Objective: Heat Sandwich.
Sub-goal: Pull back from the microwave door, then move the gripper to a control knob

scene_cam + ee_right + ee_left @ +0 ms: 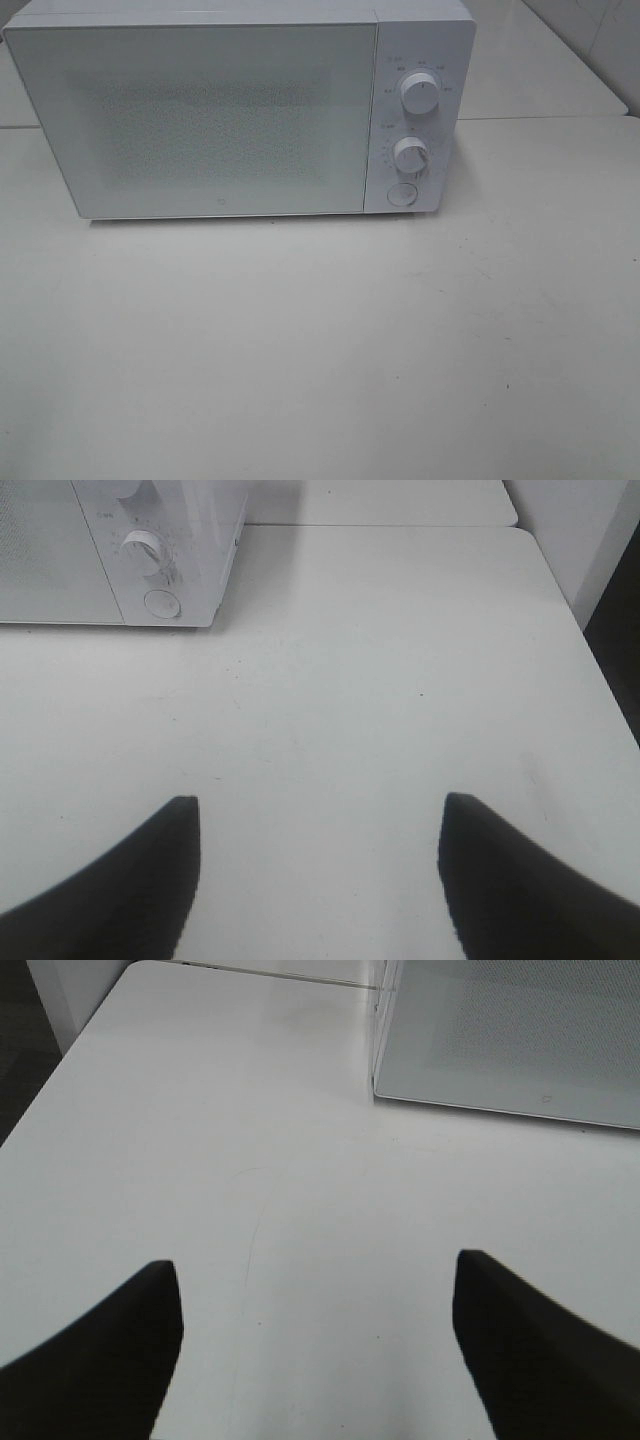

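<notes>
White tabletop (320,350) fills most of my overhead feed, and at its far edge stands the white microwave (240,110), its speckled door (200,120) shut flush with the front. On my left wrist feed the left gripper (315,1260) hangs over bare table in front of the microwave's door corner, its dark fingers (110,1350) spread wide with nothing between them. The right gripper (318,798) shows the same on its feed: spread wide, holding nothing, over the table in front of the control-panel side. That panel carries an upper knob (421,92), a lower knob (411,154) beneath it, and a round button (402,194) lowest of all. Where the sandwich is, I cannot tell from any of my three feeds.
</notes>
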{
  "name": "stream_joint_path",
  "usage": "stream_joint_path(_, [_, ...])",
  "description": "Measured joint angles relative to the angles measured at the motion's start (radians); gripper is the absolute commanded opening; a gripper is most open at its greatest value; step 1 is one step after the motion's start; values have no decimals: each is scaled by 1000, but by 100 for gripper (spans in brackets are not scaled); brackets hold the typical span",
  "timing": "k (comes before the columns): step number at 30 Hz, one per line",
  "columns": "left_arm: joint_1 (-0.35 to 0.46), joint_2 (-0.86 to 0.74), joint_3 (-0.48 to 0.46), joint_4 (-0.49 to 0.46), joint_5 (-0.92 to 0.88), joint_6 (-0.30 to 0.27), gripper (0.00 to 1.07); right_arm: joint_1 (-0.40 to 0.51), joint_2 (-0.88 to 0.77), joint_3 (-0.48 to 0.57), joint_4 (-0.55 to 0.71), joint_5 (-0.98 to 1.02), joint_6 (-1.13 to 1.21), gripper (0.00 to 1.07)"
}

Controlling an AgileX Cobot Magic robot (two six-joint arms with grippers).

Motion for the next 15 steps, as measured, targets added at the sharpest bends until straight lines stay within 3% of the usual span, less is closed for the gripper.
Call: stream_joint_path(15, [0,0,0,0,0,0,71,0,0,0,1,0,0,67])
